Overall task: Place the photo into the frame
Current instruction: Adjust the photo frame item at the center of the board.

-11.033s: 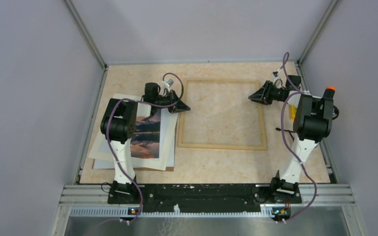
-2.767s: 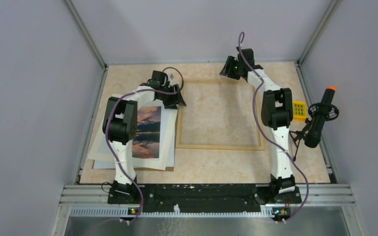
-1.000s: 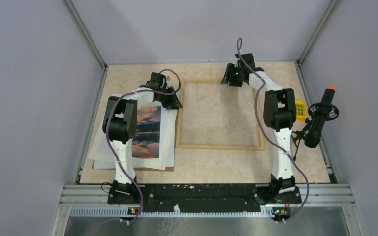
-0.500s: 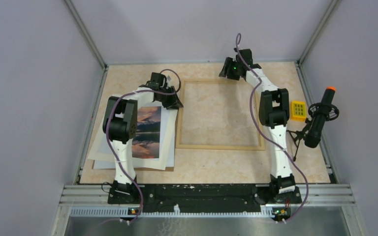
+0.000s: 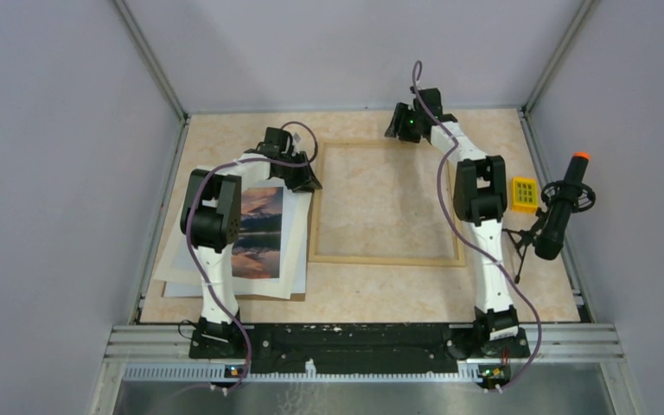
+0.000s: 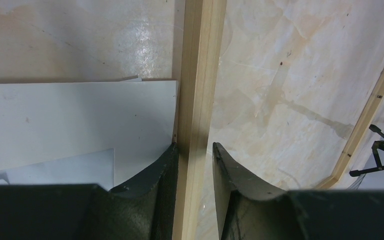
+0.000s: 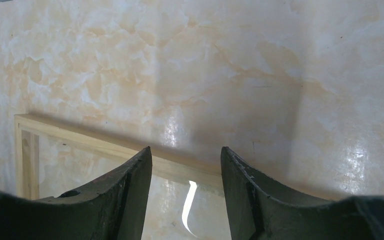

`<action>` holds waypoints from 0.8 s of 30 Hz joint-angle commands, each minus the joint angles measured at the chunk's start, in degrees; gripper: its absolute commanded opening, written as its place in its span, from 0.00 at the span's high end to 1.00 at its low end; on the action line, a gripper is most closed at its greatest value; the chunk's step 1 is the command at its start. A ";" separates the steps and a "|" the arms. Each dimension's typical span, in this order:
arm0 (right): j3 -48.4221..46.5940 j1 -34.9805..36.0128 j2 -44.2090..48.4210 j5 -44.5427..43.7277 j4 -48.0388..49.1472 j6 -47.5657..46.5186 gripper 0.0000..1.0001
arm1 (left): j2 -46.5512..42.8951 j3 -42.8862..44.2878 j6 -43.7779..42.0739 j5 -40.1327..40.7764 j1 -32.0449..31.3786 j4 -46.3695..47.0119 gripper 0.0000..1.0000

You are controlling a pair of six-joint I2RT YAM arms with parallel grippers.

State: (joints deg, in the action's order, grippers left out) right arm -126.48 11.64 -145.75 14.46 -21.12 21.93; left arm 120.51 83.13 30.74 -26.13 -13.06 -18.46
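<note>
The photo (image 5: 255, 232) lies face up on a stack of white sheets at the left, partly under my left arm. The light wood frame (image 5: 389, 258) lies flat in the middle of the table. My left gripper (image 5: 311, 180) is open and straddles the frame's left moulding (image 6: 200, 75) near its far corner. In the left wrist view the gripper (image 6: 195, 146) has its left finger against the wood and a small gap at the right finger. My right gripper (image 5: 403, 130) is open and empty above the frame's far moulding (image 7: 105, 142), as the right wrist view (image 7: 186, 150) shows.
A white mat (image 5: 292, 251) and other sheets lie under the photo, touching the frame's left side (image 6: 80, 115). A yellow block (image 5: 525, 192) and a black tool with an orange tip (image 5: 562, 212) stand at the right. Enclosure walls ring the table.
My right arm has swung from the right side to the frame's far edge, then shifted slightly there in the last second. The left gripper has stayed at the frame's left moulding.
</note>
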 commanded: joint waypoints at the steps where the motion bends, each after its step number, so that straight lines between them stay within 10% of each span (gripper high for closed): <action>1: 4.80 1.54 6.38 -1.73 -1.60 -0.97 0.47 | 0.77 -1.12 -0.38 0.26 -0.47 -0.26 0.63; 24: 9.53 1.57 11.77 -2.20 -0.29 -1.96 0.45 | 2.00 -0.93 -0.86 1.73 -0.92 -0.90 0.67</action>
State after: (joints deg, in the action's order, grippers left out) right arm -119.07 12.38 -139.74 12.78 -22.33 20.47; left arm 120.53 83.07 30.74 -25.87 -13.28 -18.41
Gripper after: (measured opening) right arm 0.549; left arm 0.341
